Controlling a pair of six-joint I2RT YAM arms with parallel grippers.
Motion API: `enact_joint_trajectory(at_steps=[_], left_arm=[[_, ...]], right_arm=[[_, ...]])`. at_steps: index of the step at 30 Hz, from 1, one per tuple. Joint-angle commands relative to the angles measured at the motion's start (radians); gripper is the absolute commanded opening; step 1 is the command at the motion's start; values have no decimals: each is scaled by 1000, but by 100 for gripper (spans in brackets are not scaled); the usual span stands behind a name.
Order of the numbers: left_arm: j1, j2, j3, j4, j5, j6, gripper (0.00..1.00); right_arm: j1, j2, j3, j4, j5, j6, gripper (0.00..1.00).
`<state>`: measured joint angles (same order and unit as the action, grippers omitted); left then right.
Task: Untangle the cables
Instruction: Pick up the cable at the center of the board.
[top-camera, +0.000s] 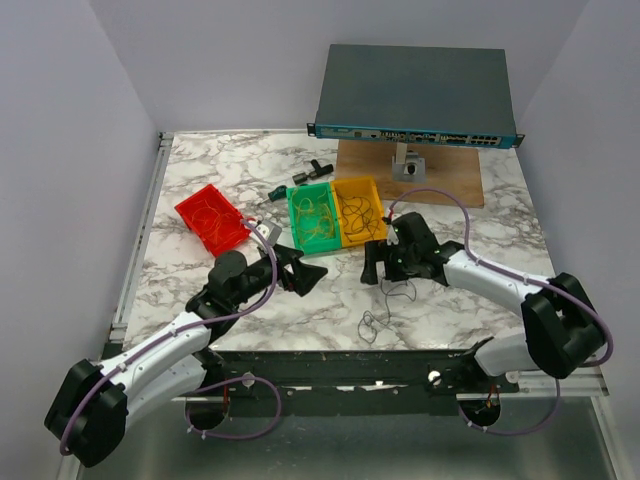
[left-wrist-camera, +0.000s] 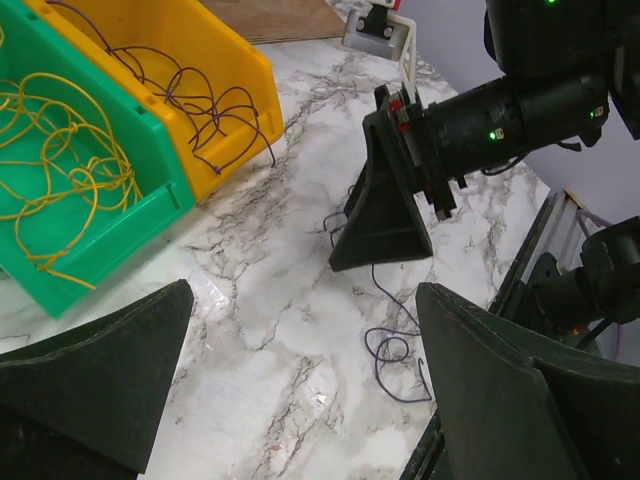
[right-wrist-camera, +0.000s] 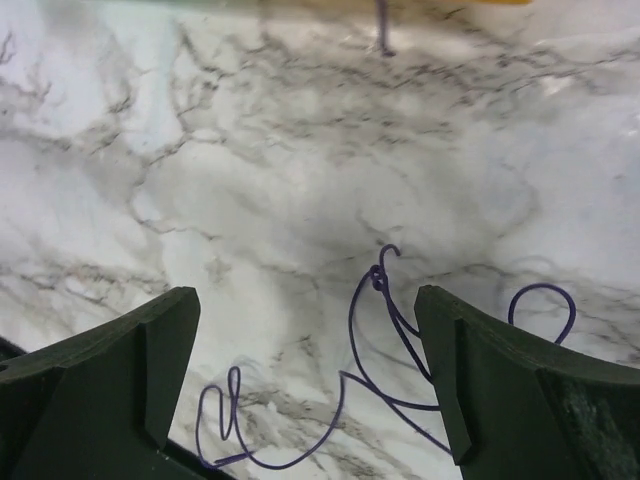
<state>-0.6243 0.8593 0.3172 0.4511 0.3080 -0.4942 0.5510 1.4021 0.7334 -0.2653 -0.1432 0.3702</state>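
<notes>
Top view: both arms reach over the marble table (top-camera: 200, 290). The left gripper (top-camera: 300, 272) has its fingers spread wide and holds nothing. The right gripper (top-camera: 378, 268) is also spread, its fingertips low over the tabletop and nothing pinched.

A loose dark purple wire (top-camera: 385, 305) lies curled on the marble under and just behind the right gripper, toward that arm's base. In the right wrist view the same wire (right-wrist-camera: 360, 340) runs in loops across the gap between the two open fingers (right-wrist-camera: 120, 370), flat on the surface and touched by neither. From the left wrist it shows as a small coil (left-wrist-camera: 390, 350) ahead of the left gripper (left-wrist-camera: 300, 400) and off to its right.

Three bins stand beyond the grippers. The red bin (top-camera: 189, 207), ahead and to the left of the left gripper, holds thin wires (top-camera: 208, 215) whose colour is hard to tell. The green bin (top-camera: 296, 213), directly ahead of the left gripper, holds tangled yellow wires (left-wrist-camera: 60, 170). Touching it, the yellow bin (top-camera: 358, 185), just ahead of the right gripper, holds looped purple wires (left-wrist-camera: 190, 100), one strand spilling over its near wall.

Farther on, a network switch (top-camera: 415, 95) sits above a wooden board (top-camera: 440, 175).
</notes>
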Motion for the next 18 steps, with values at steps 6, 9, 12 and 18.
enact_joint_trajectory(at_steps=[6, 9, 12, 18], left_arm=[[-6, -35, -6, 15, 33, 25, 97], [-6, -34, -6, 15, 36, 25, 97], [-6, -27, -5, 17, 45, 22, 96], [-6, -29, -6, 11, 51, 23, 97]], right_arm=[[178, -37, -6, -158, 136, 133, 100], [223, -25, 16, -209, 243, 156, 100], [242, -19, 48, -263, 352, 196, 100], [250, -179, 78, -323, 448, 274, 100]])
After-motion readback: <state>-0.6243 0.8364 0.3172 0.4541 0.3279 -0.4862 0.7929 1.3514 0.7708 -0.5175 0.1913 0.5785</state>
